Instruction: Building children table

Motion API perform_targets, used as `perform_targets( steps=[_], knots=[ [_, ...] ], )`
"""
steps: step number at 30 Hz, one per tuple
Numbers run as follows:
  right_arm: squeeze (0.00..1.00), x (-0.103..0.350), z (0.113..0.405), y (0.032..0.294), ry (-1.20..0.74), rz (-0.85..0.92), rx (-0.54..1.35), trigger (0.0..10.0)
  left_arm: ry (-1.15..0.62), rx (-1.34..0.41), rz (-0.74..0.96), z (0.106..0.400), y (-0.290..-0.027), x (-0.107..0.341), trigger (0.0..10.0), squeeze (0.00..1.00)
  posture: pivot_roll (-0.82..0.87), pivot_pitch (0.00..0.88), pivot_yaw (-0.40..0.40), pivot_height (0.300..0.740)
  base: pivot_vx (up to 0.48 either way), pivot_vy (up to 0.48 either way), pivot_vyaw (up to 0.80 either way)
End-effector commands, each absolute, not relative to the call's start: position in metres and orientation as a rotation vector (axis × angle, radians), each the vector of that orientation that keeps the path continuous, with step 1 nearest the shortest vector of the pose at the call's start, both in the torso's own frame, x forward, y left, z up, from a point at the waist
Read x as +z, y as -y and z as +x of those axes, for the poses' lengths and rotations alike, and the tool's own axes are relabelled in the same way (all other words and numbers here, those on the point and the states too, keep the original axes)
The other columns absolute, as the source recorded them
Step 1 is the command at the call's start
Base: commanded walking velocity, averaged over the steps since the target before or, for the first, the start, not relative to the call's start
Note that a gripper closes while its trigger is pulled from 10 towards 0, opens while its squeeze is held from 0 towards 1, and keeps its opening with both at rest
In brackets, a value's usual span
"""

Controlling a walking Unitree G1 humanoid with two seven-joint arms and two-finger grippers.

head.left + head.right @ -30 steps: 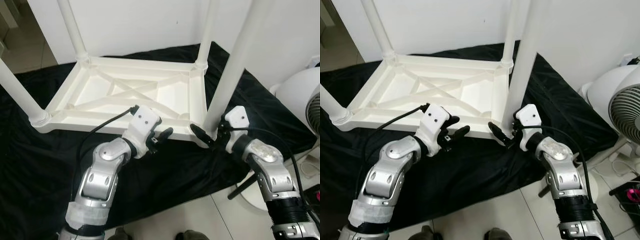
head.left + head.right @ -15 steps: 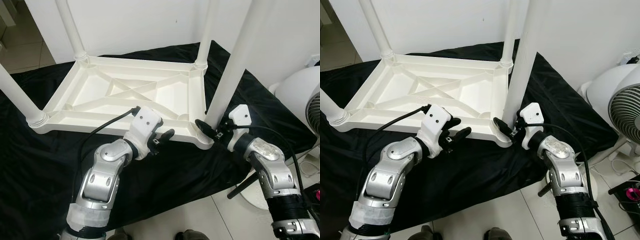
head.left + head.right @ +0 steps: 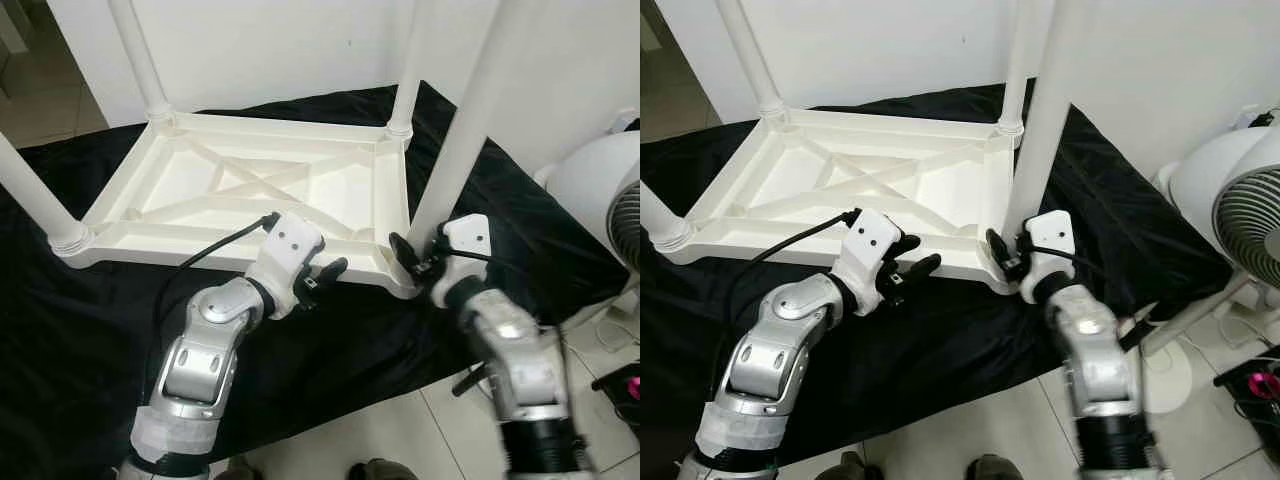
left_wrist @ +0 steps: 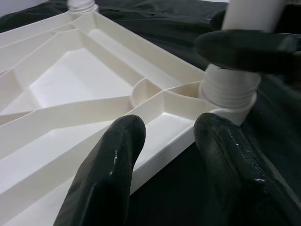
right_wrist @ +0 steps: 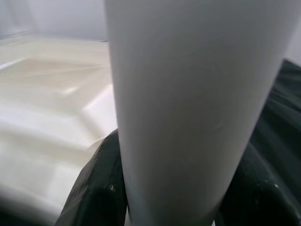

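Observation:
The white plastic table top (image 3: 250,190) lies upside down on a black cloth (image 3: 80,330), with its legs standing up at the corners. My right gripper (image 3: 412,258) is shut on the near-right leg (image 3: 460,130) just above its threaded base (image 4: 230,89). The right wrist view has the leg (image 5: 188,103) held between both black fingers (image 5: 101,188). My left gripper (image 3: 322,278) is open at the top's front edge, left of that corner. Its fingers (image 4: 110,174) hover over the rim and hold nothing.
A white floor fan (image 3: 1240,210) stands close on the right, its base (image 3: 1170,370) beside my right arm. A white wall runs behind the table. Tiled floor (image 3: 400,440) lies in front of the cloth, and a small pink item (image 3: 1265,385) is at the far right.
My right gripper has turned about the near-right leg, and its forearm has swung left, blurred. The left gripper has stayed in place.

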State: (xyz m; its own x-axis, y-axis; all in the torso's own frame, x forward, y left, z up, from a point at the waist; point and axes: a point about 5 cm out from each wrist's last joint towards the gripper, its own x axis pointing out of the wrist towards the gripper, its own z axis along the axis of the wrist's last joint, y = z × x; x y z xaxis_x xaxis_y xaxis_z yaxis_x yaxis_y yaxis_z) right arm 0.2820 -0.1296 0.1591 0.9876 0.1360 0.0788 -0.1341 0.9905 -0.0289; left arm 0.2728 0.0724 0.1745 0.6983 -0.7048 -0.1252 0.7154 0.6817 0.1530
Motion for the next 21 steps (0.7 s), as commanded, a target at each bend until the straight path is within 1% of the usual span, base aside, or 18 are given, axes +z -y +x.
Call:
perform_targets(
  steps=[1,5,8,14,15,17,21],
  knots=[
    [0.0,0.154,0.281,0.119,0.037,0.001,0.016,10.0,-0.059,-0.686,0.207,0.276,-0.077,0.174,10.0,0.0,-0.11,0.065,0.053,0.74,0.0,0.0,0.0],
    [0.0,0.154,0.282,0.114,0.032,0.019,-0.002,10.0,-0.056,-0.685,0.208,0.277,-0.077,0.174,10.0,0.0,-0.11,0.065,0.053,0.74,0.0,0.0,0.0],
    [0.0,0.16,0.281,0.105,0.035,0.04,0.006,10.0,-0.046,-0.686,0.206,0.275,-0.075,0.176,10.0,0.0,-0.11,0.063,0.05,0.74,0.0,0.0,0.0],
    [0.0,0.162,0.279,0.104,0.037,0.028,0.015,10.0,-0.045,-0.685,0.209,0.274,-0.074,0.175,10.0,0.0,-0.11,0.062,0.045,0.74,0.0,0.0,0.0],
    [1.0,0.167,0.276,0.103,0.074,0.053,0.045,10.0,-0.04,-0.681,0.213,0.274,-0.075,0.175,10.0,0.0,-0.11,0.059,0.038,0.74,0.0,0.0,0.0],
    [1.0,0.17,0.274,0.103,0.091,0.06,0.047,10.0,-0.038,-0.68,0.213,0.274,-0.075,0.175,10.0,0.0,-0.11,0.059,0.038,0.74,0.0,0.0,0.0],
    [1.0,0.173,0.272,0.111,0.124,0.068,0.062,10.0,-0.018,-0.679,0.213,0.272,-0.076,0.175,10.0,0.0,-0.11,0.06,0.03,0.74,0.0,0.0,0.0]
  ],
)
